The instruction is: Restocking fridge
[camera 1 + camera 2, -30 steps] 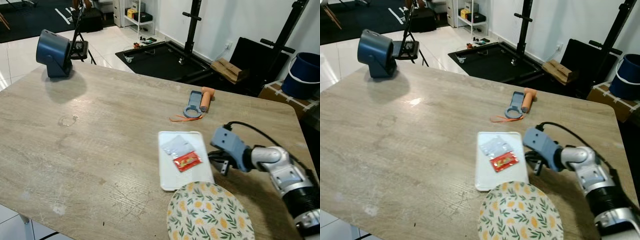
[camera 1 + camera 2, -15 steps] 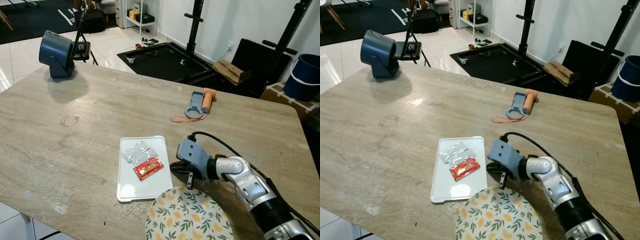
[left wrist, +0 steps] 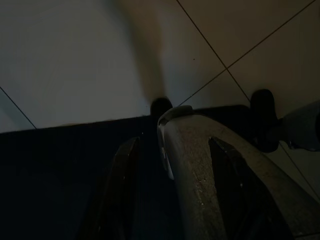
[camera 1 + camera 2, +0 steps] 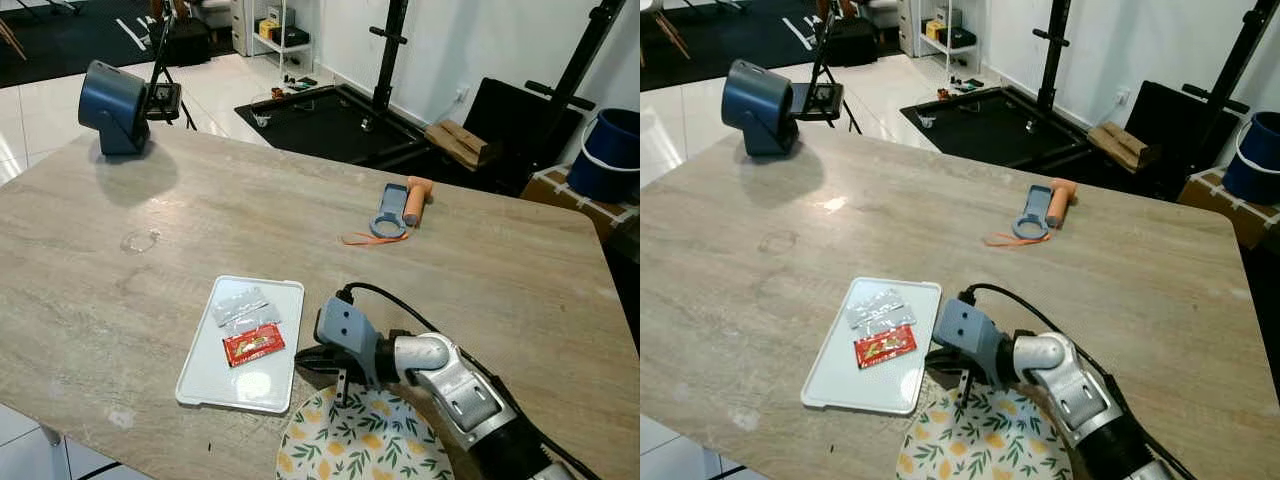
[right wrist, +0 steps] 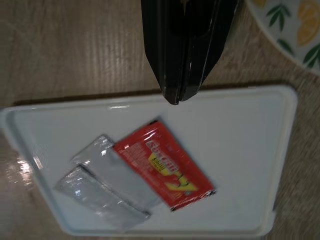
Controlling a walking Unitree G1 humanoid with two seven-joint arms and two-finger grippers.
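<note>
A flat white plastic tray [image 4: 214,372], rectangular with rounded corners, lies near the wooden table's [image 4: 200,220] front edge, its long axis running from the front edge slantwise toward the far right. On it rest a glossy red sauce packet [image 4: 253,344] and two silvery foil packets [image 4: 243,307]. The right gripper [image 5: 181,95], fingers pressed together and empty, meets the tray's right rim, just beside a leaf-patterned round plate [image 4: 365,445].

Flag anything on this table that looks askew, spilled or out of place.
The white tray lies crooked to the table edge, with a red sachet and clear packets loose on it. The right tool, fingers together, sits at the tray's rim. Nothing looks spilled or broken.
</note>
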